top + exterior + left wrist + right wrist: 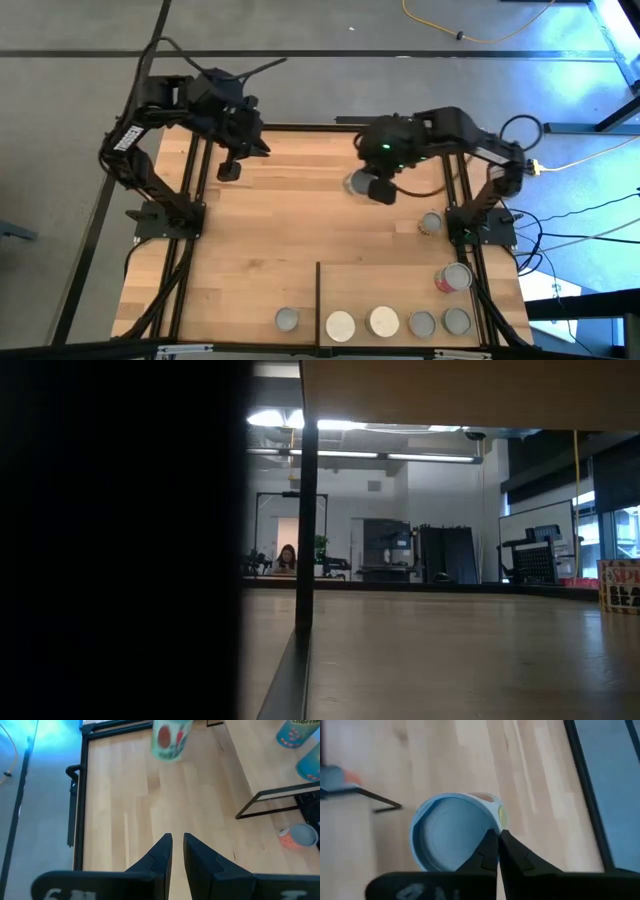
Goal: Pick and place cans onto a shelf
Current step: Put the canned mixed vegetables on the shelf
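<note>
Held can: 1 can [357, 183] is held tilted high above the far middle of the table [270, 250], its round end [451, 839] facing the right wrist camera.
Right gripper: the right gripper [380, 190] has its fingers [512, 855] pressed together on that can's rim, so it is clamped on the can.
Cans on the shelf: 4 cans stand in a row along the near edge of the shelf [380, 285]; 2 have whitish tops [341, 326] [384, 321] and 2 have grey tops [422, 323] [456, 320].
Labelled can: a can with a red-pink side [452, 277] lies on the shelf near its right edge.
Can beyond the shelf: 1 small can [431, 223] stands on the table just past the shelf's far right corner.
Can left of the shelf: 1 grey-topped can [287, 319] stands on the table just beside the shelf's black strip [318, 300].
Left gripper: the left gripper [229, 170] hangs over the far left of the table, fingers [160, 855] a narrow gap apart, holding nothing.
Low view: the shelf's dark upright [305, 510] and the room behind, where a person [287, 559] sits far off.
</note>
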Motion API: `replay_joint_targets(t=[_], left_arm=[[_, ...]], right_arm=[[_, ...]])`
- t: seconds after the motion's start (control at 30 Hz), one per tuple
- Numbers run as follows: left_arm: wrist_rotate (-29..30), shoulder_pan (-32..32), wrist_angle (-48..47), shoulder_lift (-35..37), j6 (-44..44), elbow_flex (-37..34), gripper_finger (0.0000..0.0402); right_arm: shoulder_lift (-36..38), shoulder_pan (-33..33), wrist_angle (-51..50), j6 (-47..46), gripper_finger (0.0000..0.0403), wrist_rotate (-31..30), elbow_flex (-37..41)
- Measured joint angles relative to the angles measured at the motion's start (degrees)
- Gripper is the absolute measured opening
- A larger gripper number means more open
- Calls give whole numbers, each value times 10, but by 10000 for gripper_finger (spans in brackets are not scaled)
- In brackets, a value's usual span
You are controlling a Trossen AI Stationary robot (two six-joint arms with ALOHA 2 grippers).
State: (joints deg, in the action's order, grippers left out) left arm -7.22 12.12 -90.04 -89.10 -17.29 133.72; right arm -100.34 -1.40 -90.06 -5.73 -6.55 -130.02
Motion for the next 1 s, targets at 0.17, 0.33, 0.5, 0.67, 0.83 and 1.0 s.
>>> replay_joint_targets(t=[0.17,0.33,0.5,0.67,0.83,1.0], left_arm=[[0,0,0,0,-20,-1,39],[0,0,0,-1,-26,-1,39],[-3,0,0,-1,-19,-1,39],[-14,0,0,-1,-10,-1,39],[-14,0,0,-1,-6,-1,39],[-10,0,0,-1,6,-1,39]], right_arm=[[38,39,0,-67,4,1,0],[54,84,0,-97,3,23,0],[76,126,2,-107,3,32,24],[139,158,1,-175,3,-10,130],[200,191,-1,-251,3,-24,228],[240,238,0,-354,3,39,305]])
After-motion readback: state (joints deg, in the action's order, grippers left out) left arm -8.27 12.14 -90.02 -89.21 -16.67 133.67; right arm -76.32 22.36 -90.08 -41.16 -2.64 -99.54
